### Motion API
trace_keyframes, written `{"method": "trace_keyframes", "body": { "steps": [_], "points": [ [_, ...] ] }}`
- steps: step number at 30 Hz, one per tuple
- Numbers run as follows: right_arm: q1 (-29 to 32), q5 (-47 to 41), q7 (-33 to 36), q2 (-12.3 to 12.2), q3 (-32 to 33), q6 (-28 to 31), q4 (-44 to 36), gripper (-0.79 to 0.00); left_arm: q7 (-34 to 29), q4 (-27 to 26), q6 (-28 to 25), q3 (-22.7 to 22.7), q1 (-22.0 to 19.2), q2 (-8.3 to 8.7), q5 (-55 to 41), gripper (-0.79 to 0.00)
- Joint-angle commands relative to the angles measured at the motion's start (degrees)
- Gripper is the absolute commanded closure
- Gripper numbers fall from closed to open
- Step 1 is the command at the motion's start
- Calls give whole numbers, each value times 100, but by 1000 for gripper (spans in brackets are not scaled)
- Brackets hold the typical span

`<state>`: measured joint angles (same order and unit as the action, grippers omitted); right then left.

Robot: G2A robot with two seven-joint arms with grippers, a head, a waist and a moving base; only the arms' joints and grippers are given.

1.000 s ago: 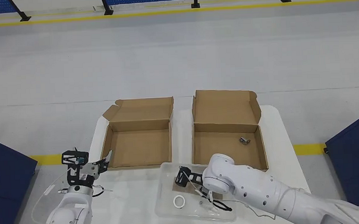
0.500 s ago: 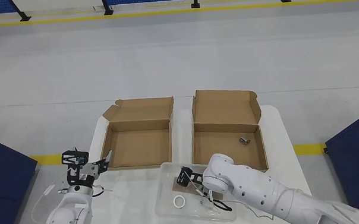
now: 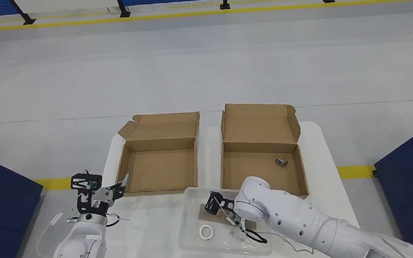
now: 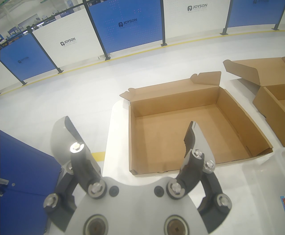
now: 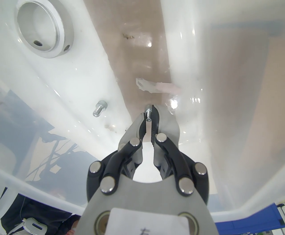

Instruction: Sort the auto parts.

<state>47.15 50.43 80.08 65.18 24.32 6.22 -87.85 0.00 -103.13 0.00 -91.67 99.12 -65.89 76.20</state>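
Observation:
My right gripper (image 5: pixel 148 116) is inside the clear plastic bin (image 3: pixel 192 198), shut on a small silver screw (image 5: pixel 148 111) whose threaded tip pokes out between the fingertips. A second screw (image 5: pixel 100 108) lies loose on the bin floor beside it, and a white ring (image 5: pixel 43 29) rests farther off; in the top view the ring (image 3: pixel 206 232) sits near the bin's front. My left gripper (image 4: pixel 131 135) hangs open and empty over the table's left edge, in front of the left cardboard box (image 4: pixel 224 98).
Two open cardboard boxes stand behind the bin: the left box (image 3: pixel 160 168) is empty, the right box (image 3: pixel 263 169) holds a small metal part (image 3: pixel 280 161). Blue barriers flank the table on both sides.
The right gripper has shifted slightly to the right and toward the near side inside the bin. The left arm has not moved.

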Motion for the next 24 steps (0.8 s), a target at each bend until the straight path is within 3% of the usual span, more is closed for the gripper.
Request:
{"method": "trace_keyframes", "body": {
  "steps": [1, 7, 24],
  "points": [
    [29, -71, 91, -47, 152, -25, -235, 0, 0, 0, 0, 0, 0, 0, 0, -785],
    [299, -286, 666, -299, 664, 12, -1089, 0, 0, 0, 0, 0, 0, 0, 0, -785],
    [299, -286, 666, -299, 664, 12, -1089, 0, 0, 0, 0, 0, 0, 0, 0, -785]
  ]
}}
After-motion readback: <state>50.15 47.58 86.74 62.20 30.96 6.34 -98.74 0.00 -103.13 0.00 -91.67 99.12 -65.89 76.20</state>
